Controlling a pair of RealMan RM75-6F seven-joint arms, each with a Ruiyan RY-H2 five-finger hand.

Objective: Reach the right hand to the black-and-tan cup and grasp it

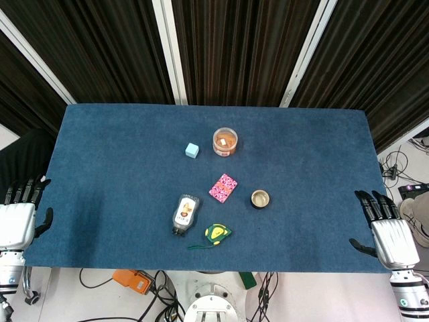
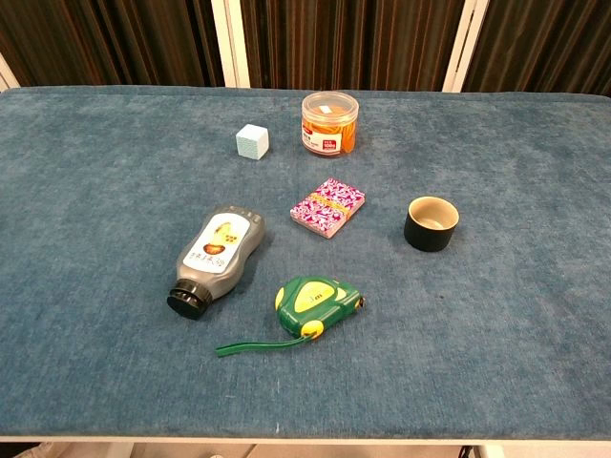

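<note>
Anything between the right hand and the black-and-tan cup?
Nothing visible. The right hand sits at the table's right edge, and only bare blue cloth lies between it and the cup. The pink card box and tape measure lie on the cup's far side.

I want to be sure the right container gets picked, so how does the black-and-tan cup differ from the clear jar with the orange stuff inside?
The black-and-tan cup is opaque, dark outside and tan inside; the clear jar is see-through with orange contents and a label. The cup is open-topped and looks empty; the jar appears lidded. The cup is shorter and narrower, and sits nearer the right robot hand. Both are round and stand upright on the table.
</note>
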